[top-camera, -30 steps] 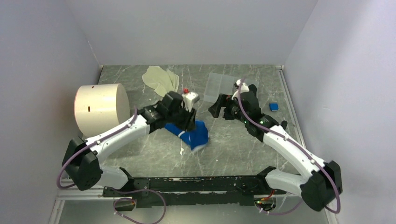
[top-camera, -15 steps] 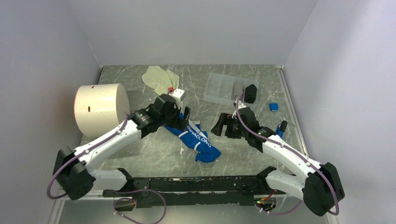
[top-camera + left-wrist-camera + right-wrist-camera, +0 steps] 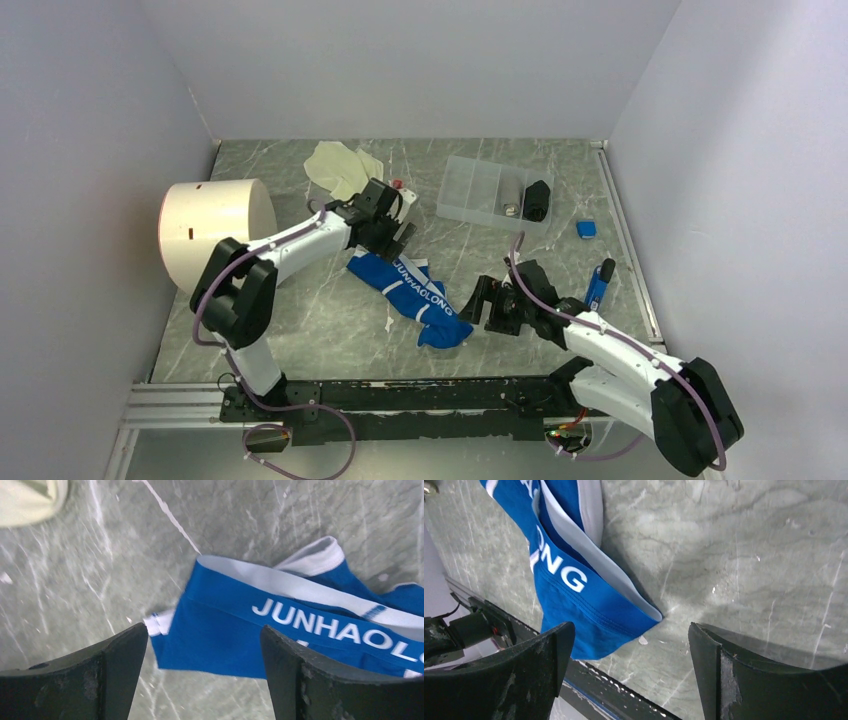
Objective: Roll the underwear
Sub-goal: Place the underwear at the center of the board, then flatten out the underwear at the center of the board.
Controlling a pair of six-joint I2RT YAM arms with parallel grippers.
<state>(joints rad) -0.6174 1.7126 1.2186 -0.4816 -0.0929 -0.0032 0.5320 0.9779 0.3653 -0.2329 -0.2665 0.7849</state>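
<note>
The royal blue underwear (image 3: 412,297) lies stretched out on the marble table, its blue waistband with white lettering facing up (image 3: 300,620). Its near end shows in the right wrist view (image 3: 574,585). The pale cream underwear (image 3: 340,166) lies crumpled at the back of the table, a corner of it in the left wrist view (image 3: 30,500). My left gripper (image 3: 396,226) hangs open just above the blue garment's far end, holding nothing (image 3: 205,645). My right gripper (image 3: 487,302) stands open just right of the garment's near end, empty (image 3: 629,645).
A large cream cylinder (image 3: 215,232) lies on its side at the left. A clear compartment tray (image 3: 478,190) with a black item (image 3: 536,200) stands at the back right. A small blue block (image 3: 586,229) and a blue marker (image 3: 598,282) lie near the right edge.
The left gripper opened, let go of the blue underwear and came down toward its far end. The garment now lies spread out. The right arm came down toward its near end.
</note>
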